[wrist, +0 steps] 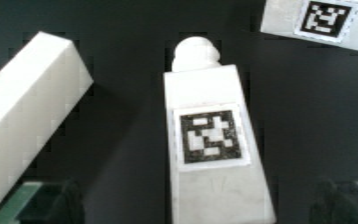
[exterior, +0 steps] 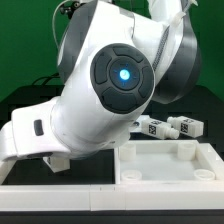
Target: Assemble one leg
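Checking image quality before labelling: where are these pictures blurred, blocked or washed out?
Exterior view: the arm fills the frame close up, hiding most of the table. Wrist view: the leg is bright white, its tag slightly soft but readable; the hand's fingertips are dark and blurred.

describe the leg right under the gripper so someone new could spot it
Start at the black table. Between the gripper fingers lies a white leg. Unlike the plain white bar beside it, it has a rounded peg at one end and a square tag.

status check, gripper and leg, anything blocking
Gripper straddling the leg, closure not visible. Leg lies on the table. Second leg alongside, apart. Panel in front, arm hides most.
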Controlling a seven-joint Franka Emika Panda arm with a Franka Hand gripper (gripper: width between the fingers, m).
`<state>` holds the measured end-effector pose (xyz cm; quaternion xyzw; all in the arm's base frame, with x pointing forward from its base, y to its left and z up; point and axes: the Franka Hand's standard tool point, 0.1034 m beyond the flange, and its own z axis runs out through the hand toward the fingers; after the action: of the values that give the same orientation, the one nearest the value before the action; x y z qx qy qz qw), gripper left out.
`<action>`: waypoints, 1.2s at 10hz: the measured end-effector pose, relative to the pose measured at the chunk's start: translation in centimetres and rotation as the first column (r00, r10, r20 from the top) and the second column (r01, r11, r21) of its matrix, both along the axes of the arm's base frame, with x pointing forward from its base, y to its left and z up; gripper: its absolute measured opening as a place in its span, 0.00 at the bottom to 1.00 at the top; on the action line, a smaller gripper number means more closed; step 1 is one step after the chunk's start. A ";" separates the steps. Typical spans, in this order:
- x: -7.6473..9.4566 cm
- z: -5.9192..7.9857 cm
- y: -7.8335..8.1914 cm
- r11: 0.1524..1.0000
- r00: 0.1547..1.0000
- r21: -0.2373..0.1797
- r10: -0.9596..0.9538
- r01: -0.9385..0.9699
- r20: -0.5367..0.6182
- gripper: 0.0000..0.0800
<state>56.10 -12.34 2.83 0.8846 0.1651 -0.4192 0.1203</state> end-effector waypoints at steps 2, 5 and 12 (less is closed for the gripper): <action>-1.4 -1.2 0.2 1.000 1.000 -0.018 -0.008 0.008 -0.018 0.81; -3.2 -1.2 0.3 0.999 0.995 -0.023 -0.025 0.023 -0.092 0.81; -2.4 0.2 0.6 0.999 0.996 -0.009 -0.031 0.031 -0.084 0.35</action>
<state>53.68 -11.71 3.04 0.8681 0.1546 -0.4586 0.1103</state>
